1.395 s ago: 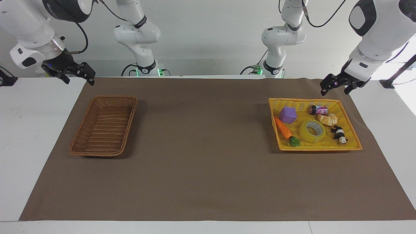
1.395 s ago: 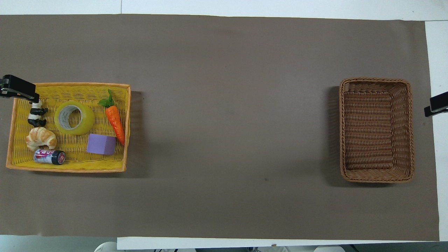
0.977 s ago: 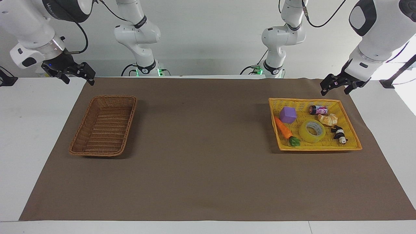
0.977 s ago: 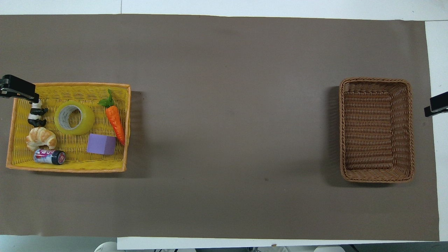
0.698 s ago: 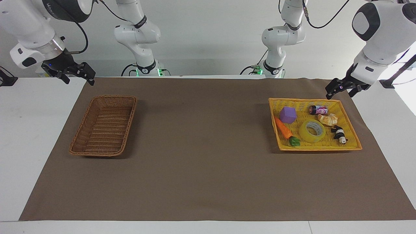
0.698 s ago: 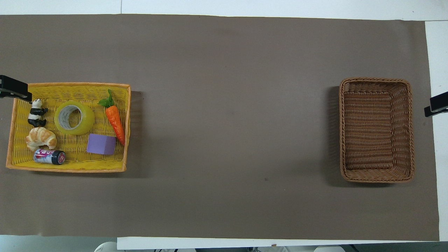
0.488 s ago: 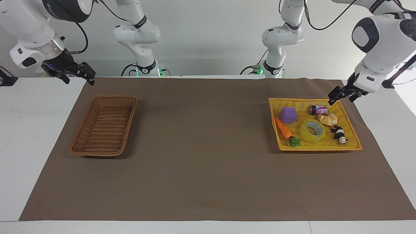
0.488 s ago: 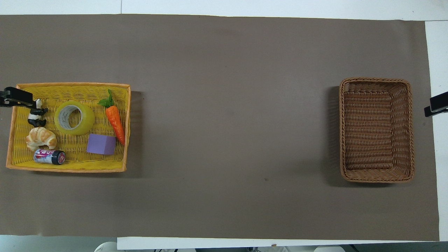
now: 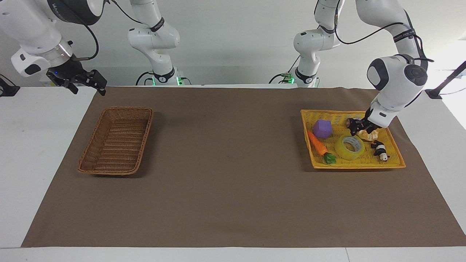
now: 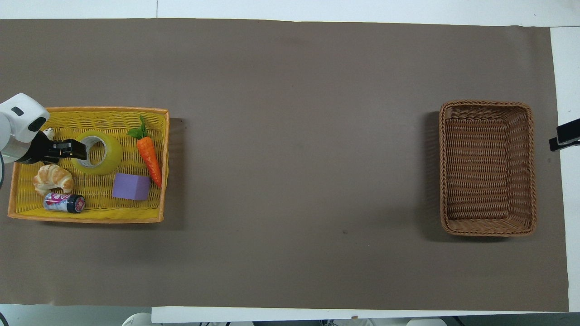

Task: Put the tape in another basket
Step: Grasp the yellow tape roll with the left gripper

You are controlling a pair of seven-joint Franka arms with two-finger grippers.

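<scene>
The tape (image 9: 349, 147), a yellow roll with a pale core, lies flat in the yellow woven basket (image 9: 356, 166) at the left arm's end of the table; it also shows in the overhead view (image 10: 102, 156). My left gripper (image 9: 358, 126) is open and low over this basket, just above the edge of the tape (image 10: 74, 150), touching nothing I can see. The brown wicker basket (image 9: 120, 112) stands at the right arm's end (image 10: 487, 104) with nothing in it. My right gripper (image 9: 87, 86) is open and waits above the table's edge beside the wicker basket (image 10: 564, 137).
In the yellow basket (image 10: 86, 218) a carrot (image 10: 149, 156), a purple cube (image 10: 131, 186), a croissant (image 10: 53, 179), a small can (image 10: 63, 203) and a panda figure (image 9: 379, 150) lie around the tape. A brown mat (image 9: 225, 163) covers the table.
My left gripper has come down and swung in from outside the yellow basket's corner to just over the tape's edge. The right arm and all objects have not moved.
</scene>
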